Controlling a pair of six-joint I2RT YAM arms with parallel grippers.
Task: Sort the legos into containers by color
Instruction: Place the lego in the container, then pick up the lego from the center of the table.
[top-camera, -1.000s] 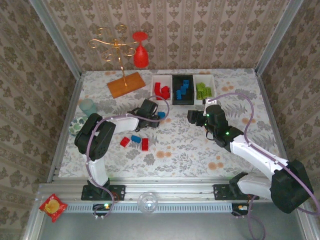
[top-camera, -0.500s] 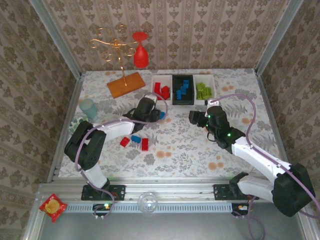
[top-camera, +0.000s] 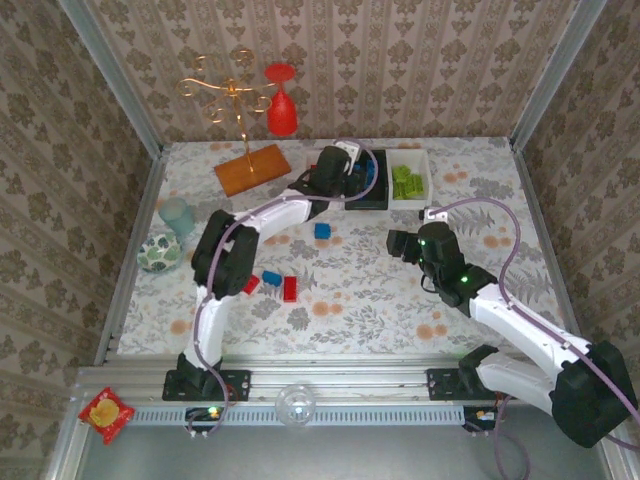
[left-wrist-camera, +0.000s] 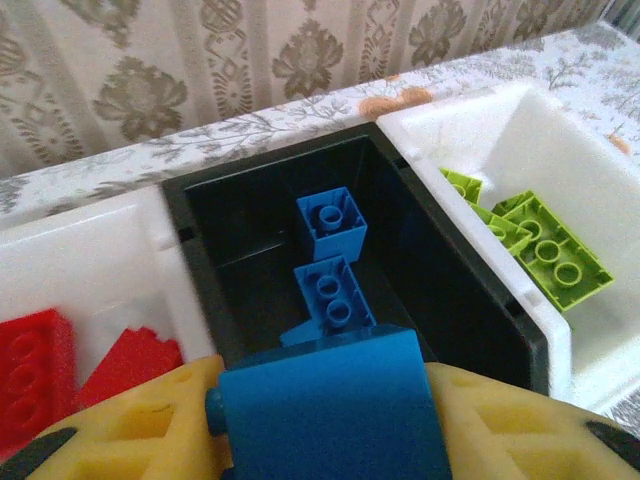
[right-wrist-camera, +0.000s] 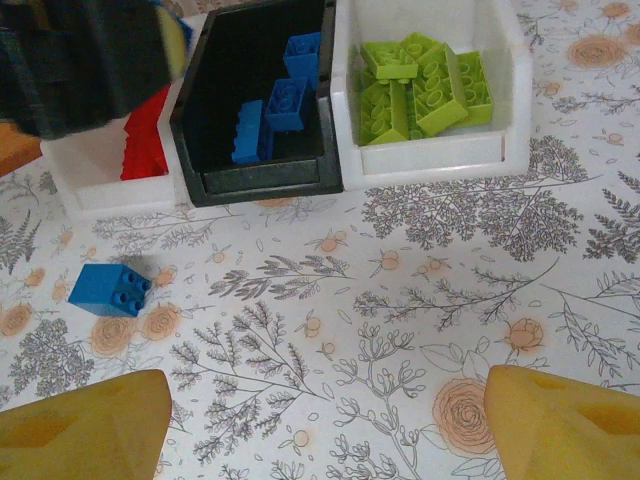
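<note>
Lego brick (left-wrist-camera: 325, 400) in blue sits pinched in the left gripper (left-wrist-camera: 320, 425) above the black tray (left-wrist-camera: 455, 290); right gripper (right-wrist-camera: 320, 400) stands wide.

White tray (right-wrist-camera: 100, 190): red bricks (right-wrist-camera: 150, 140). Black tray (right-wrist-camera: 265, 180): blue bricks (right-wrist-camera: 285, 100); other white tray (right-wrist-camera: 430, 160): lime bricks (right-wrist-camera: 420, 85). Held blue brick (left-wrist-camera: 325, 410) near the black tray; loose blue brick (right-wrist-camera: 111, 289) nearby.

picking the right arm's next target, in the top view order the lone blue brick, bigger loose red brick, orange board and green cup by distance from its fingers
1. lone blue brick, just left of the right fingers
2. bigger loose red brick, left, nearer the front
3. orange board, back left
4. green cup, far left edge
</note>
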